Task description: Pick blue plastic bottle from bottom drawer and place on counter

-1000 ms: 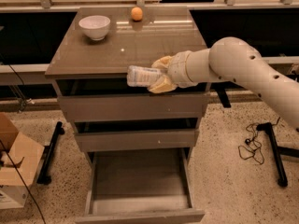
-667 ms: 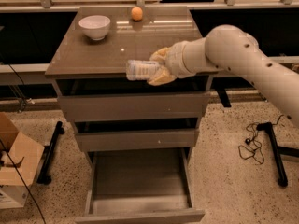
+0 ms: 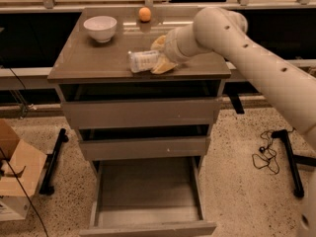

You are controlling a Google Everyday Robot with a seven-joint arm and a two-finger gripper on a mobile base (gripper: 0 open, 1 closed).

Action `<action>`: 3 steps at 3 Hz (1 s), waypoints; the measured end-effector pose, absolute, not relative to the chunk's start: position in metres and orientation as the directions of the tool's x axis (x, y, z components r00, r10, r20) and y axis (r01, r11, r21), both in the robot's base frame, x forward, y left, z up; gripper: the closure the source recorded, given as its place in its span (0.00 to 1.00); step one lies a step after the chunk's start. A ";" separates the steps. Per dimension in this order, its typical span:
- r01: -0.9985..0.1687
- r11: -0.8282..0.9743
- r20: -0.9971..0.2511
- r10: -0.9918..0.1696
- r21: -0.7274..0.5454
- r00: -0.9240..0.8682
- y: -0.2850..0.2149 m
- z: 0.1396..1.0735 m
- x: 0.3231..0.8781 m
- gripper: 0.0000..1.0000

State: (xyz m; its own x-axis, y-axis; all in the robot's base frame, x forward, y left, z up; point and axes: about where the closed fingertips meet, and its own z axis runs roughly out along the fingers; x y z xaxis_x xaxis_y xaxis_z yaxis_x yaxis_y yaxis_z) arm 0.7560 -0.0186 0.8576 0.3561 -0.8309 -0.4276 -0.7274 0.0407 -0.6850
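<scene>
The blue plastic bottle [image 3: 142,61], translucent with a pale label, lies on its side in my gripper [image 3: 159,56] over the front middle of the counter [image 3: 89,60]. The gripper's tan fingers [image 3: 164,66] are shut on the bottle's right end. I cannot tell whether the bottle touches the counter surface. The bottom drawer [image 3: 148,228] is pulled open below and its inside shows bare. My white arm reaches in from the right.
A white bowl [image 3: 100,27] stands at the counter's back left and a small orange ball [image 3: 144,14] at the back middle. The two upper drawers [image 3: 140,113] are slightly open. A cardboard box [image 3: 17,169] sits on the floor at the left; cables and a stand leg [image 3: 291,162] lie at the right.
The gripper has carried the bottle up and back, from in front of the counter's front edge to over the counter top.
</scene>
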 end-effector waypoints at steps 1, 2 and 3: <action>-0.732 0.008 -0.391 -0.849 -0.681 0.355 -0.012 0.847 0.789 0.84; -0.732 0.008 -0.391 -0.849 -0.681 0.355 -0.012 0.848 0.789 0.61; -0.703 0.001 -0.369 -0.851 -0.711 0.373 -0.004 0.865 0.809 0.38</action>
State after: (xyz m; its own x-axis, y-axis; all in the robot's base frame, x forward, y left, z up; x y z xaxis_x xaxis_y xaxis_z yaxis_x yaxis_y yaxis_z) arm 0.8094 -0.0039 0.8649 0.3732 -0.8510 -0.3695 -0.7030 0.0005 -0.7112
